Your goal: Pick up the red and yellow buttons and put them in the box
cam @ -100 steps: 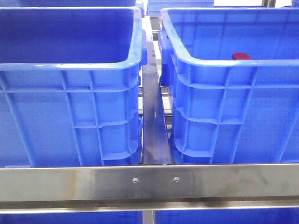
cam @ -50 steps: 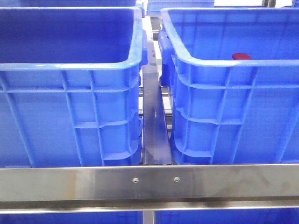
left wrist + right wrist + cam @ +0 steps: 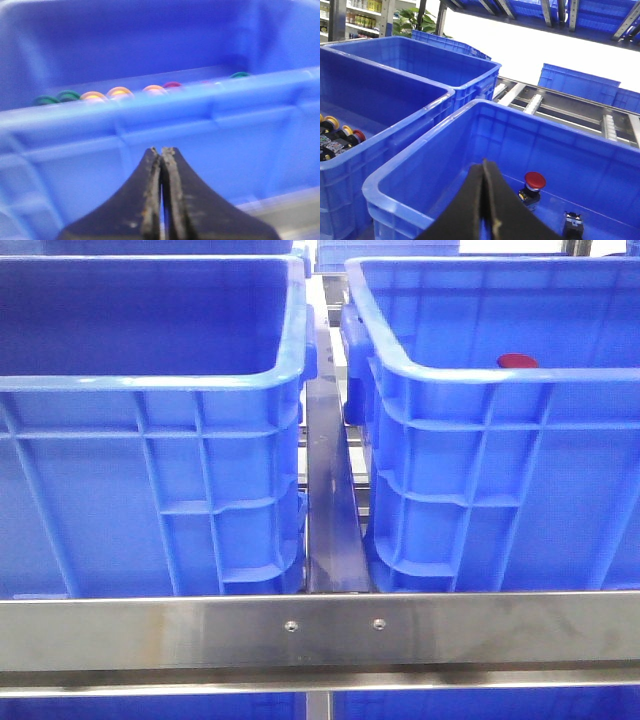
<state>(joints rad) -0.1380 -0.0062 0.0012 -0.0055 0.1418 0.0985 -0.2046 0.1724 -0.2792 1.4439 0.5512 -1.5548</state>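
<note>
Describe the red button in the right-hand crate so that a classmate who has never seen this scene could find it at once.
Start with the two big blue crates standing side by side and take the right crate. Inside, beyond its near rim, stands the red button: a round domed cap on a small dark base. The dark part lying beside it has no red cap, so the colour singles the button out.

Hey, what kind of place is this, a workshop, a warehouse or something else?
Probably a warehouse or factory sorting station. Large blue crates sit on a steel frame, a roller conveyor runs behind them, and stocked shelving stands in the background. One crate holds a red push button.
</note>
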